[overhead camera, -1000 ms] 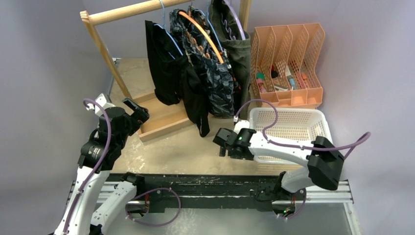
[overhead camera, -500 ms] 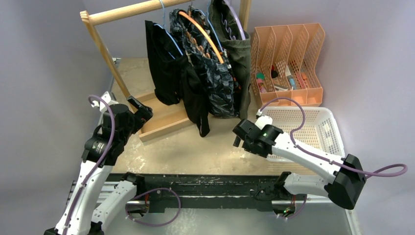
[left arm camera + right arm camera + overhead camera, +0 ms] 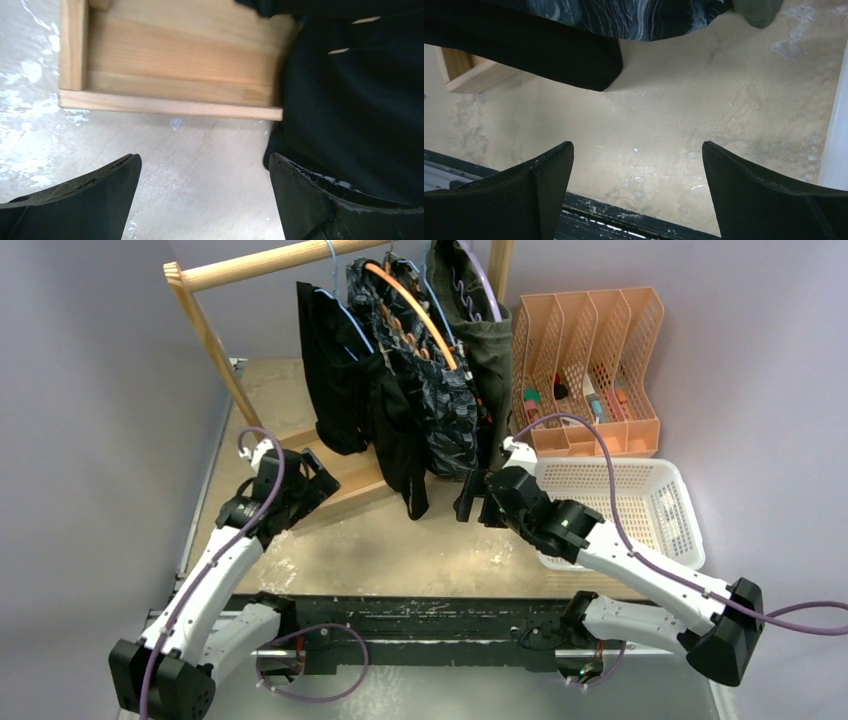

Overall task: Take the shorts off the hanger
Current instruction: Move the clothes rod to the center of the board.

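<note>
Shorts (image 3: 385, 410) hang on the rack (image 3: 262, 262) at the back of the bench (image 3: 400, 545). I see my left hand (image 3: 315, 483) spread wide by the rack's base, and my right hand (image 3: 472, 502) spread wide beside the hems.

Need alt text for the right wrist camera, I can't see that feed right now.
The right gripper is open and empty over the table. Hems of the black shorts and the wavy-patterned shorts cross the top, with a bit of the olive shorts at top right and the wooden rack base at left.
</note>
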You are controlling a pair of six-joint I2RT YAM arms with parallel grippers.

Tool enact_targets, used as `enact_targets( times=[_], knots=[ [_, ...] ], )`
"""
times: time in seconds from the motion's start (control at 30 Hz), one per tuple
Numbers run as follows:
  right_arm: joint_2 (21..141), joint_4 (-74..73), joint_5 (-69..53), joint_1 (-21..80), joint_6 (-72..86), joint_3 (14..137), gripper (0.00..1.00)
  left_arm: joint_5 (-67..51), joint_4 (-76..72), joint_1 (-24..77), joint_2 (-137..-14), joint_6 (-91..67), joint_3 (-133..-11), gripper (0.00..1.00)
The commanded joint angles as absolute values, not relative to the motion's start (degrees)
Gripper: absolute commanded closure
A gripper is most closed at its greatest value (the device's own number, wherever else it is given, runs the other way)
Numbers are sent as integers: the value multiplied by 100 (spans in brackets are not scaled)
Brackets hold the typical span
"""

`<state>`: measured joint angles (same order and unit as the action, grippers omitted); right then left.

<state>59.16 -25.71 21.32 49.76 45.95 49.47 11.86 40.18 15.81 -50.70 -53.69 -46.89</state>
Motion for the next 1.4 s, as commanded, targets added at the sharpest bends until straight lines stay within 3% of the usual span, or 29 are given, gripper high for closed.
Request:
enact_targets(
  times=[0.0, 0.3, 0.57, 0.77, 0.87, 1.07, 1.37],
  knots=[
    [5750, -2270, 2342, 4955, 4469, 4997, 1, 722, 3013, 1564, -5327, -5592, -4154, 0],
    [5101, -2651, 3351, 4957, 4765, 5180, 1, 855, 1384, 1564, -5983, -6025, -3262, 9],
    [4464, -2768, 3869, 4957, 4611, 5335, 1, 1432, 664, 1564, -6935, -5894, -3219, 9],
    [4313, -3237, 4617, 4956, 4564, 5607, 2, 2196, 687, 1543, -7443, -5481, -3771, 7],
    [4733, -4013, 4732, 4957, 5641, 6001, 1, 2393, 759, 1514, -7879, -5283, -4167, 7],
    [5489, -4240, 4834, 4953, 5160, 6300, 0, 2377, 956, 1405, -8931, -4981, -5149, 7],
    [5319, -2636, 3670, 4923, 5023, 5363, 1, 2309, 1081, 906, -9747, -4620, -6187, 7]
  ],
)
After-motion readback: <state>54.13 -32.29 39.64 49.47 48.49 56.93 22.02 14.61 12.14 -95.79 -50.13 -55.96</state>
